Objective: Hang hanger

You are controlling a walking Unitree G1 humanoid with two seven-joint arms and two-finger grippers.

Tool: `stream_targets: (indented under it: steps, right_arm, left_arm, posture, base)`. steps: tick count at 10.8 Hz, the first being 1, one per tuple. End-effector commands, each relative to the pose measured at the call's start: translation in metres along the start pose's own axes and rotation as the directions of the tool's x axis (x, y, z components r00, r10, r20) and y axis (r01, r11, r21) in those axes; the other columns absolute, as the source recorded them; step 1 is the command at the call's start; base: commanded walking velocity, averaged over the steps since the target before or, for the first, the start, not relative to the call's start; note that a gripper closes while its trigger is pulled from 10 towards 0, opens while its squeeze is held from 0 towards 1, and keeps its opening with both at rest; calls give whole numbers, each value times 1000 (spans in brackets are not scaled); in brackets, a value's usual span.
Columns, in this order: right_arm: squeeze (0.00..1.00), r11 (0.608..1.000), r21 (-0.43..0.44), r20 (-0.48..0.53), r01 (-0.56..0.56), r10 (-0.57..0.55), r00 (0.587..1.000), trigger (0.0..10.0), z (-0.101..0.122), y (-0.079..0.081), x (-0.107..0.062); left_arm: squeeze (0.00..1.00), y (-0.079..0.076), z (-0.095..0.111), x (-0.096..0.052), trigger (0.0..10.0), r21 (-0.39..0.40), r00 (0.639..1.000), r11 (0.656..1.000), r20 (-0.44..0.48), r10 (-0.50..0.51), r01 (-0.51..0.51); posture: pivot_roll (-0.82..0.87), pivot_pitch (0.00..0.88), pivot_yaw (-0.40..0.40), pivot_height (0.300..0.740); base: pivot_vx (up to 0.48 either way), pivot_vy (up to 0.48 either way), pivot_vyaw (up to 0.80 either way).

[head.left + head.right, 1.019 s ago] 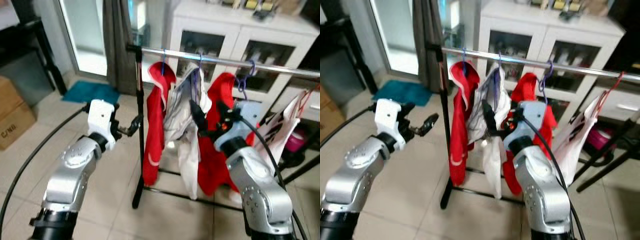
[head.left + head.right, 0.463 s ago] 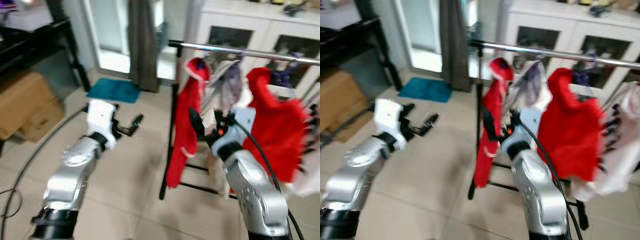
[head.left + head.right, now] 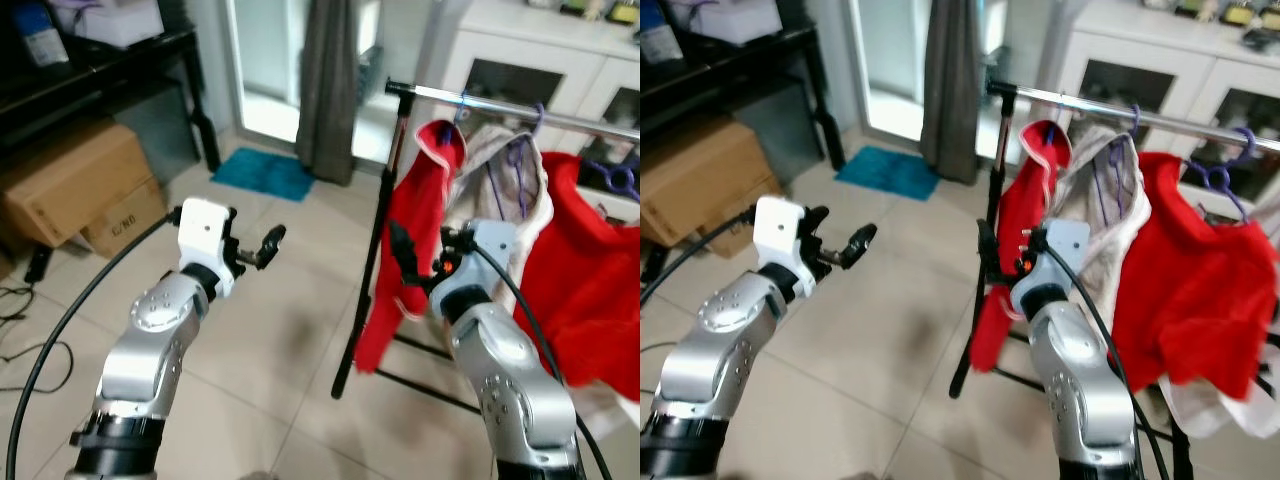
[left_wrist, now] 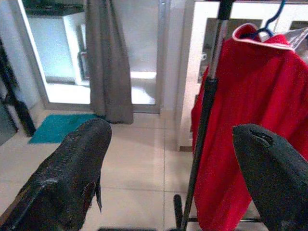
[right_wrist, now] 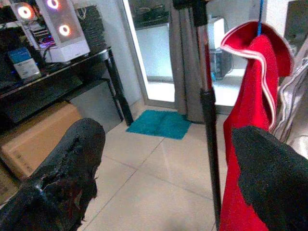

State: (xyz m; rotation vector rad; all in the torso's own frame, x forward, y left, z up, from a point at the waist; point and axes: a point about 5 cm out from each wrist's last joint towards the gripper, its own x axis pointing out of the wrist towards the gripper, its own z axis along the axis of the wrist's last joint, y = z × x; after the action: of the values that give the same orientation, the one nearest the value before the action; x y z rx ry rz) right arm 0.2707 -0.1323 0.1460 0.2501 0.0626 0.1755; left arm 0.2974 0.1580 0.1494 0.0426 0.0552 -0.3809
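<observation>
Both arms are raised in front of the robot with nothing in them: the left gripper point(image 3: 268, 243) hangs over bare floor point(image 3: 270, 330) with its fingers spread wide, and the right gripper point(image 3: 404, 262), equally wide open, sits just beside the upright pole point(image 3: 372, 262) at the left end of the clothes rack point(image 3: 1070, 100). Hangers already on the rail carry a red garment point(image 3: 415, 230), a pale jacket point(image 3: 1095, 215) and a second red one point(image 3: 1185, 275); a purple hanger point(image 3: 1225, 172) hooks near the rail's right end. No loose hanger is visible. The risk is the right arm snagging the hanging cloth or knocking the pole, since it is so close.
</observation>
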Motion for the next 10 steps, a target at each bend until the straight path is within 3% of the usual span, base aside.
stream_targets:
  steps: [1,10]
  right_arm:
    - [0,999,-9,12,36,-36,999,10000,2,-8,0]
    - [0,999,-36,38,-7,8,999,10000,8,5,7]
  left_arm:
    - [0,-4,4,2,10000,13,1000,1000,13,-26,26]
    - [0,-1,4,-1,10000,19,999,999,9,-44,44]
  posture:
    - [-91,0,0,740]
    - [-97,0,-5,740]
  base:
    - [341,0,0]
    - [340,0,0]
